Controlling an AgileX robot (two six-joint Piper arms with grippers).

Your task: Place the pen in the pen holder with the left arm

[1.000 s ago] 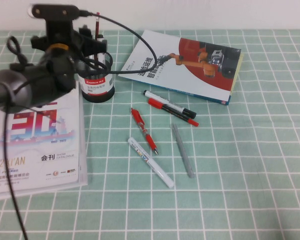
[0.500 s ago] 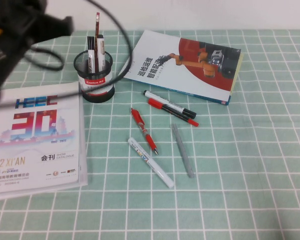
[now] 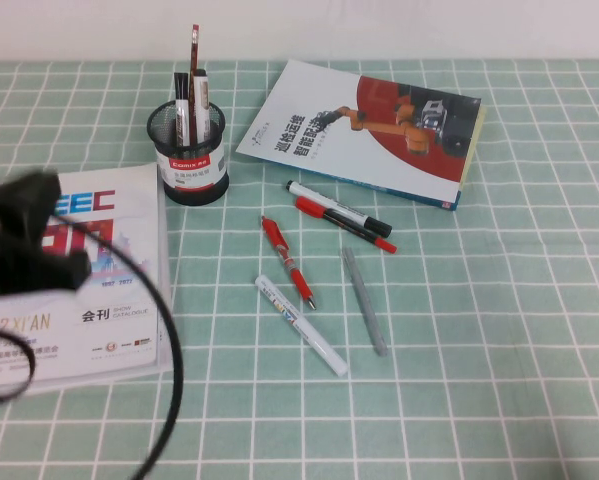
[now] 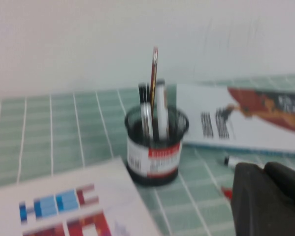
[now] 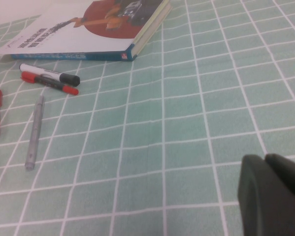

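The pen holder, a black mesh cup with a white and red label, stands at the back left. It also shows in the left wrist view. The pen, white-barrelled with a black top, stands upright inside it beside a dark pen and a thin red one. My left gripper is a blurred black shape over the magazine, well in front and left of the holder. In its wrist view the left gripper is shut and empty. My right gripper is shut and empty, low over bare cloth; it is outside the high view.
A white magazine lies at the left, a robot book at the back. A white black-capped pen with a red one, a red pen, an all-white marker and a grey pen lie mid-table. A black cable loops at the front left.
My left arm has pulled away from above the pen holder, to the left and toward the near edge. The pen stays standing in the holder.
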